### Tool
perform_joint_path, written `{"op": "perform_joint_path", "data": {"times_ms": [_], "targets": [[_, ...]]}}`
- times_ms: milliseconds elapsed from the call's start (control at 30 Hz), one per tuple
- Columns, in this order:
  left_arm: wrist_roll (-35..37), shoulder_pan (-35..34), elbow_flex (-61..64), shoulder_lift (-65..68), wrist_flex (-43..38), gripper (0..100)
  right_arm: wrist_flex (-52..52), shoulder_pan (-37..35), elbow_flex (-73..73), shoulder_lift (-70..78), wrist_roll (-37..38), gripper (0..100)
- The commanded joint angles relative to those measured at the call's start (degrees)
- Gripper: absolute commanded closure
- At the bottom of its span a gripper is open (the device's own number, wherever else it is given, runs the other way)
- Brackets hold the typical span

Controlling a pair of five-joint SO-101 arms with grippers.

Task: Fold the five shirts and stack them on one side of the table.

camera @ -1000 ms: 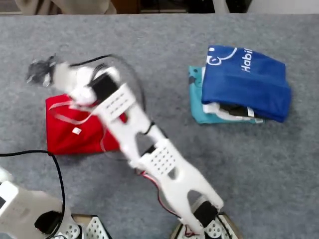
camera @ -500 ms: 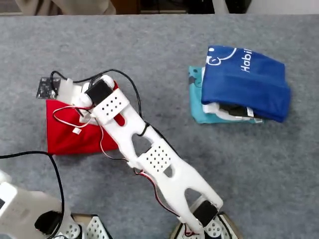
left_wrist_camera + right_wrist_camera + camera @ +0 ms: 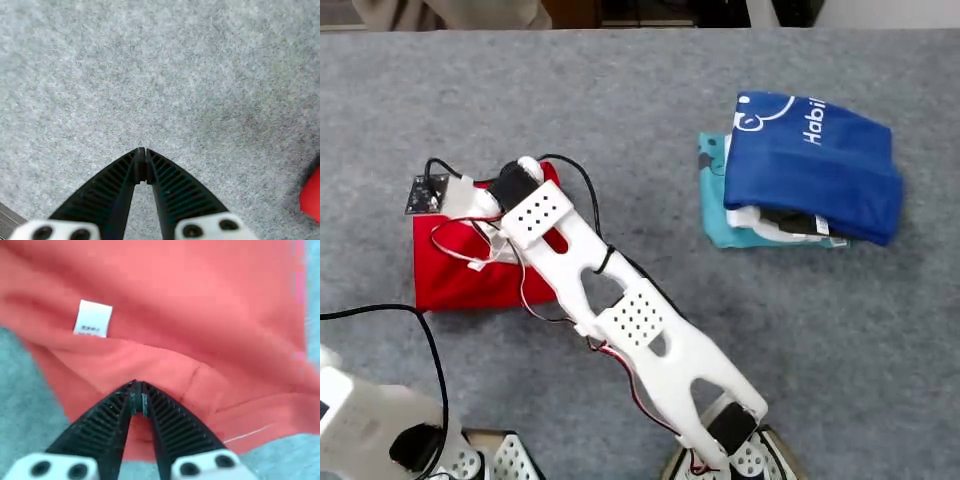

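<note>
Room light was bright, even, soft, from above. Faint shadows hugged edges of shirt stack (image 3: 810, 170) and red shirt (image 3: 455, 270) on grey table (image 3: 620, 90).

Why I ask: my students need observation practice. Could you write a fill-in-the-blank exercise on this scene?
1. The right gripper is over the ____ shirt.
2. The top shirt of the stack is ____.
3. The left gripper is over bare table with its jaws ____.
Missing words: red; blue; shut.
</note>
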Motion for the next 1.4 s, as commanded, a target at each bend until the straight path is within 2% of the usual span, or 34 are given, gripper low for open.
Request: {"op": "perform_joint_path", "data": {"times_ms": [0,100,200,567,833,1233,1367], "targets": [[-0.44,-0.35,-0.35,-2.33,-0.44,98,-7.65,0.92,0.22,-4.79,0.26,99.6],[-0.62,-0.35,-0.44,-2.33,-0.44,98,-14.42,0.84,0.57,-3.03,0.26,99.6],[-2.81,-0.70,-0.35,-2.33,-0.44,98,-15.65,0.75,0.48,-0.22,0.35,99.6],[-2.99,-0.62,-0.26,-2.24,-0.44,98,3.25,3.38,-0.75,2.07,0.62,99.6],[-2.99,-0.88,-0.35,-2.24,-0.44,98,3.16,4.26,0.92,-6.99,0.44,99.6],[-4.48,-0.79,-0.35,-2.24,-0.44,98,3.16,4.88,38.64,-20.44,0.18,99.6],[-4.48,-0.79,-0.35,-2.15,-0.88,98,3.16,4.53,54.11,-29.93,0.26,99.6]]}}
